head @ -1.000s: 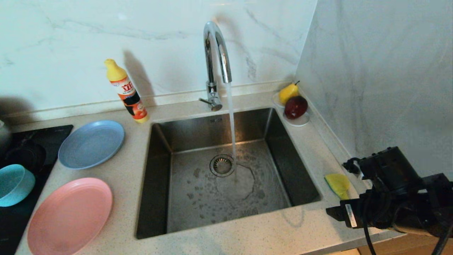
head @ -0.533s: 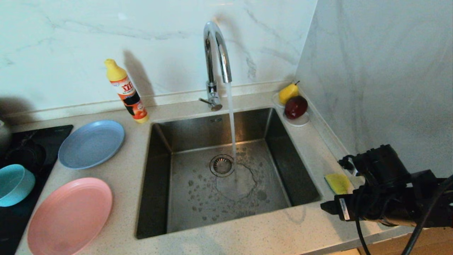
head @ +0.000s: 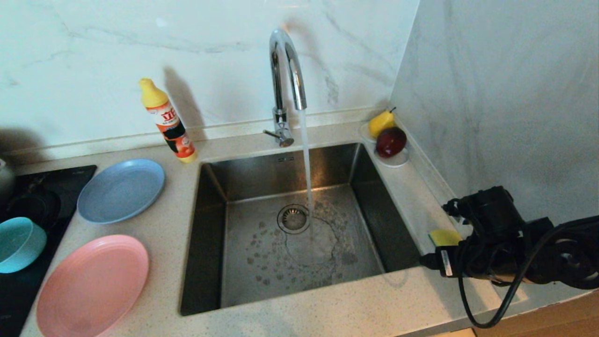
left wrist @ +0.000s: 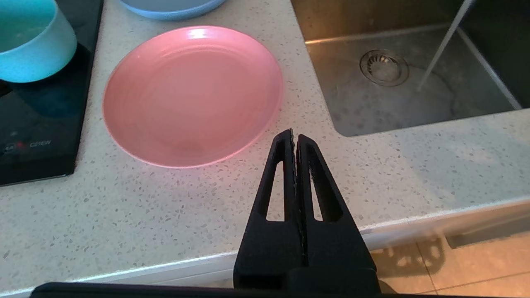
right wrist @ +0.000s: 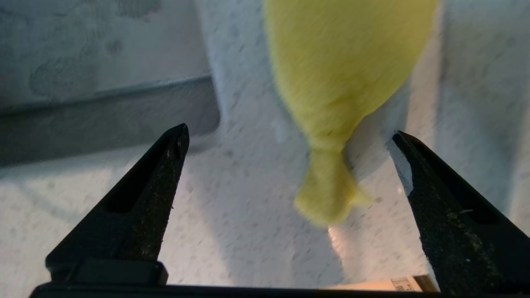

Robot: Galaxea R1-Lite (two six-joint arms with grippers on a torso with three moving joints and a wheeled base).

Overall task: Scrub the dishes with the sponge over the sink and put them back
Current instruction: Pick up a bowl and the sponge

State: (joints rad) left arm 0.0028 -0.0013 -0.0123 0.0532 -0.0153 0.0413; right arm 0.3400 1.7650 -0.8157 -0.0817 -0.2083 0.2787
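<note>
A speckled counter point(head: 159, 224) carries a square steel sink point(head: 210, 243), where water runs from the arched tap point(head: 286, 65) onto the basin floor beside the round drain point(head: 294, 218). Across the sink from the right gripper point(right wrist: 290, 136), the pink plate point(head: 92, 285) lies on the counter with the blue plate point(head: 120, 189) behind it, and the teal bowl point(head: 18, 243) sits on the black cooktop point(head: 70, 180) farther out. The left gripper point(left wrist: 295, 134), clenched with nothing between its fingers, hangs over the counter's front edge, just short of the pink plate's rim. A soap bottle point(head: 167, 120) stands upright against the wall behind the blue plate. In the far corner, beyond the right gripper, a pear point(head: 381, 122) and a red apple point(head: 391, 141) rest on a small white saucer point(head: 395, 161). The right gripper, spread wide and holding nothing, reaches over the counter strip beside the sink; the yellow sponge point(right wrist: 343, 82) lies on that strip just ahead, its pinched end between the two fingertips and apart from both.
</note>
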